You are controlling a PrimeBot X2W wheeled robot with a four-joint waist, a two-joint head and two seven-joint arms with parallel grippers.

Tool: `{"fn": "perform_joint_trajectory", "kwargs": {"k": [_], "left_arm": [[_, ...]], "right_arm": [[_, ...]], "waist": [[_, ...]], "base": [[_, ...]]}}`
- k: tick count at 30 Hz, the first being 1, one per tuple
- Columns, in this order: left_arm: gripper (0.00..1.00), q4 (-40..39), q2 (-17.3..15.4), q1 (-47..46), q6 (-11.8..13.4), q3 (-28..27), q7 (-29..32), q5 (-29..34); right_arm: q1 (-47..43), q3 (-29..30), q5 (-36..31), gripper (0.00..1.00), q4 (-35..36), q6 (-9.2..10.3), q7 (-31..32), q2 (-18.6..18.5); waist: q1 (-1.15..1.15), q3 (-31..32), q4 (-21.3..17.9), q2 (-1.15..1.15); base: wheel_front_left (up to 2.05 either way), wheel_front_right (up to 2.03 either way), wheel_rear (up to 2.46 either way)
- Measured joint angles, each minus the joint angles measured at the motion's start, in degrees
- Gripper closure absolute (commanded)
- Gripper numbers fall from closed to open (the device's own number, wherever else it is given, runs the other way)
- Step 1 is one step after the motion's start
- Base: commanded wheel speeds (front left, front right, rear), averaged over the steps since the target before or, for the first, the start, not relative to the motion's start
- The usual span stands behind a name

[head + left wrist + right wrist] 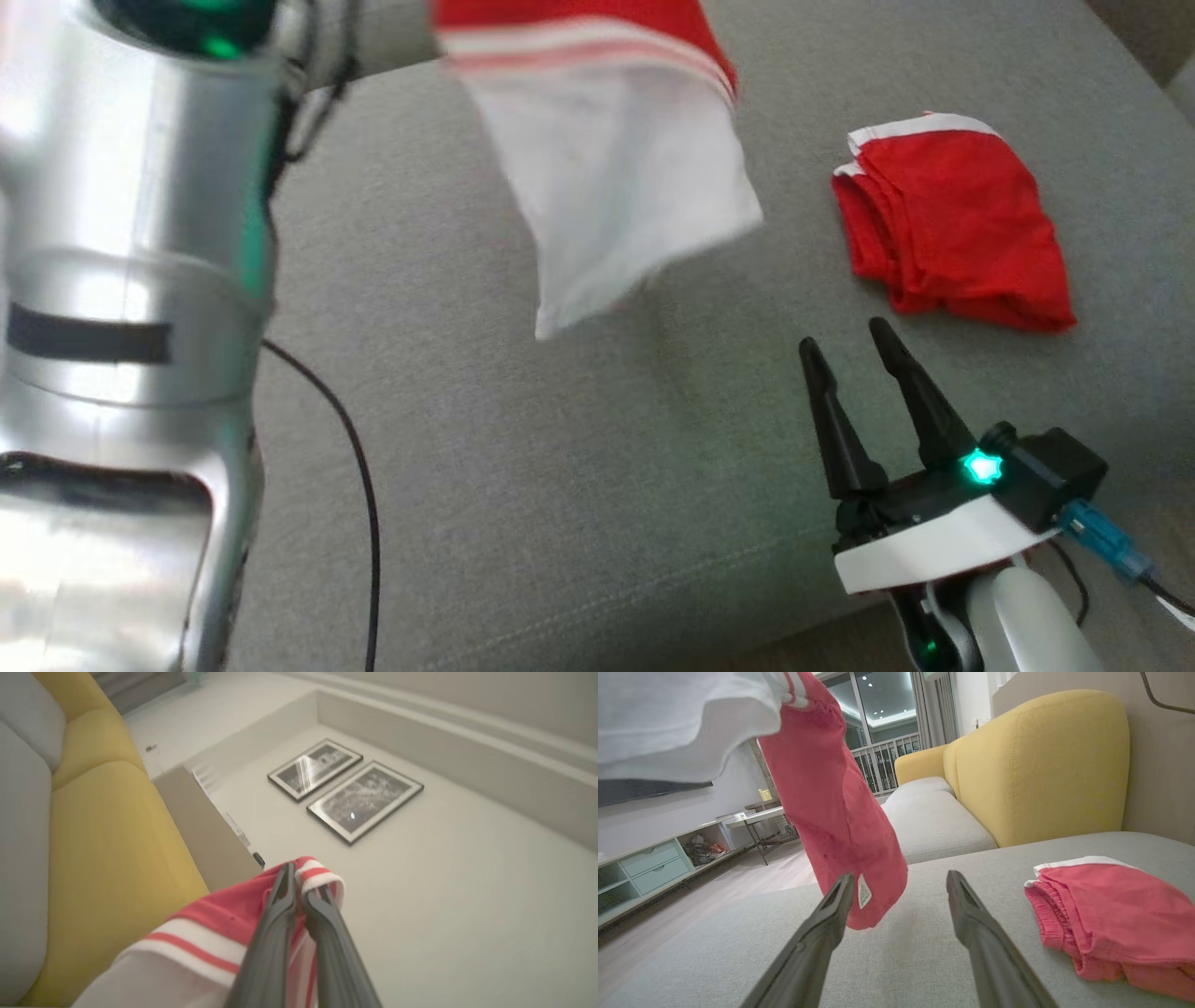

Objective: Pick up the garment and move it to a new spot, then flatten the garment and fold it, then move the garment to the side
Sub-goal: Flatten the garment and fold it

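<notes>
Aloft, garment [224,914] pinched between left fingers [273,933]

grey sofa seat [560,485], yellow backrest [1041,765], two framed pictures [364,800] on pale wall [467,882], balcony windows [878,718]

Soft, even indoor light fell on the grey sofa seat [560,485]. In the head view the hanging garment [616,187] was smeared by motion blur, and the near silver arm [121,280] on the left was out of focus and glared white. Glare streaked the framed pictures [314,767]; lamp reflections dotted the far window [873,718].
</notes>
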State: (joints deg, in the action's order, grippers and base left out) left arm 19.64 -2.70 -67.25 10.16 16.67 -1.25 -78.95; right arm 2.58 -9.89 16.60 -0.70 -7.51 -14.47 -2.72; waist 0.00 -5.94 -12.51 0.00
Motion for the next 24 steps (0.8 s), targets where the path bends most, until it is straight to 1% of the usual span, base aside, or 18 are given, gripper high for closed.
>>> {"fn": "perform_joint_trajectory", "kwargs": {"k": [2,4,7,10,14,15,16,18,20,22,24], "left_arm": [[1.00,2.23,0.05,-0.26,1.20,-3.00,-2.82,-0.86],[1.00,6.24,-0.74,-0.08,2.07,-4.75,-5.73,-0.14],[1.00,13.33,-4.20,2.59,3.00,-6.15,-8.22,1.65],[1.00,20.42,-8.84,9.32,2.88,-5.98,-8.42,3.87],[1.00,28.32,-13.76,20.51,0.08,-3.83,-8.57,6.78],[0.61,29.71,-14.80,22.53,-0.78,-3.80,-9.27,7.22],[0.00,30.78,-16.12,24.05,-1.85,-3.09,-9.91,8.21],[0.00,32.28,-18.50,25.64,-3.70,-2.71,-11.12,9.90],[0.00,32.39,-19.95,25.86,-5.72,-2.43,-12.30,11.96],[0.00,31.42,-20.51,25.88,-7.12,-2.30,-13.05,14.66],[0.00,27.95,-20.27,26.71,-8.33,-4.02,-13.05,17.23]], "right_arm": [[-0.02,0.51,-0.26,0.00,-0.23,0.00,0.01,0.00],[-0.05,0.48,-0.48,0.00,-0.36,0.00,0.01,0.00],[-0.10,-0.18,-0.48,0.00,-0.62,0.00,0.01,0.00],[-0.47,-0.78,-0.48,0.00,-1.07,0.00,0.01,0.00],[-1.55,-1.37,-0.53,0.00,-1.77,0.00,0.01,0.00],[-1.76,-1.37,-0.77,0.00,-1.77,0.00,0.01,0.00],[-1.96,-1.36,-1.01,0.00,-1.78,0.00,0.01,0.00],[-2.11,-1.32,-1.05,0.00,-1.80,0.00,0.01,0.00],[-2.11,-0.89,-1.46,0.00,-1.78,0.00,0.01,0.00],[-2.13,-0.22,-1.52,0.00,-1.77,0.00,0.01,0.00],[-2.13,0.43,-1.90,0.00,-1.72,0.00,0.01,0.00]], "waist": [[0.00,0.35,0.65,0.00],[0.00,0.77,1.31,0.00],[0.00,1.44,1.97,0.00],[0.00,1.66,2.23,0.00],[0.00,1.59,2.33,0.00],[0.00,1.49,2.38,0.00],[0.00,1.36,2.43,0.00],[0.00,1.02,2.59,0.00],[0.00,0.71,2.96,0.00],[0.00,0.46,3.52,0.00],[0.00,0.22,4.15,0.00]], "base": [[0.00,0.00,0.00],[0.00,0.00,0.00],[0.00,0.00,0.00],[0.00,0.00,0.00],[0.00,0.00,0.00],[0.00,0.00,0.00],[0.00,0.00,0.00],[0.00,0.00,0.00],[0.00,0.00,0.00],[0.00,0.00,0.00],[0.00,0.00,0.00]]}}
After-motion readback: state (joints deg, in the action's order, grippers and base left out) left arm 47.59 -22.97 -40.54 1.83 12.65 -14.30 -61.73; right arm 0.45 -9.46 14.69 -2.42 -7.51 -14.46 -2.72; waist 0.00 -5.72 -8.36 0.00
